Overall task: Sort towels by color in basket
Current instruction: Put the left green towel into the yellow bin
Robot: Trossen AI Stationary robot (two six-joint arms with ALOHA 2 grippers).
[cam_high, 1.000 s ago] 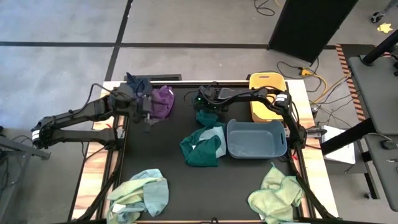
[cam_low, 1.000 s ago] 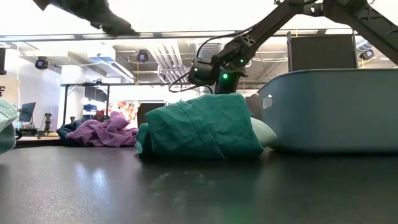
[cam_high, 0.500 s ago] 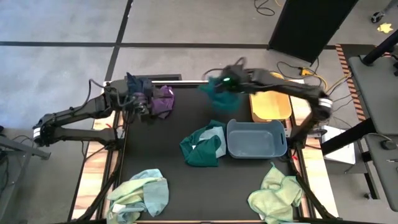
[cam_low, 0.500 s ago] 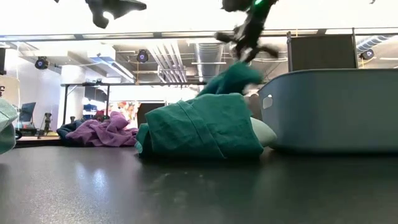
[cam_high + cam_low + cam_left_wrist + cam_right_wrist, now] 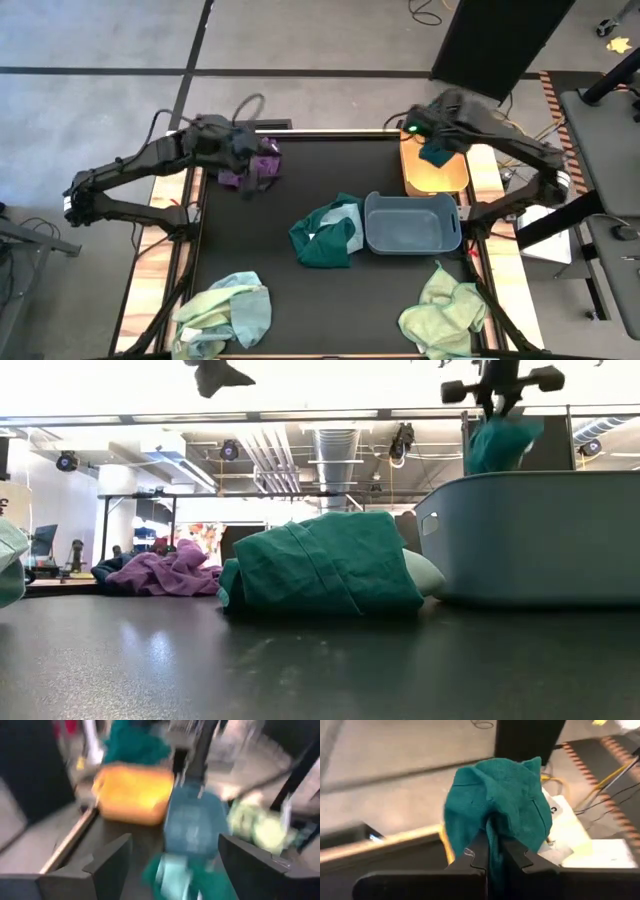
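Note:
My right gripper is shut on a dark green towel and hangs high over the yellow bin at the table's far right. In the low view the towel dangles behind the blue-grey bin. More dark green towels lie heaped left of that bin. My left gripper is open and raised above the purple and navy towels at the far left. A light blue pile lies at the near left edge and a pale yellow-green pile at the near right. My right gripper pinches the dark green towel between its two fingers at a bunched fold near the towel's top, coming from above and pointing down. Several layers are gathered in the pinch. The towel is lifted clear and hangs slack below the fingers.
The blue-grey bin stands right of the table's middle, and the yellow bin stands behind it at the far right edge. Bare dark tabletop lies between the near piles and left of the green heap. Cables and a dark cabinet are beyond the far edge.
My right gripper has carried the dark green towel up from the table's far middle and swung it toward the right edge, so it now hangs over the yellow bin. My left gripper has risen from beside the purple towel.

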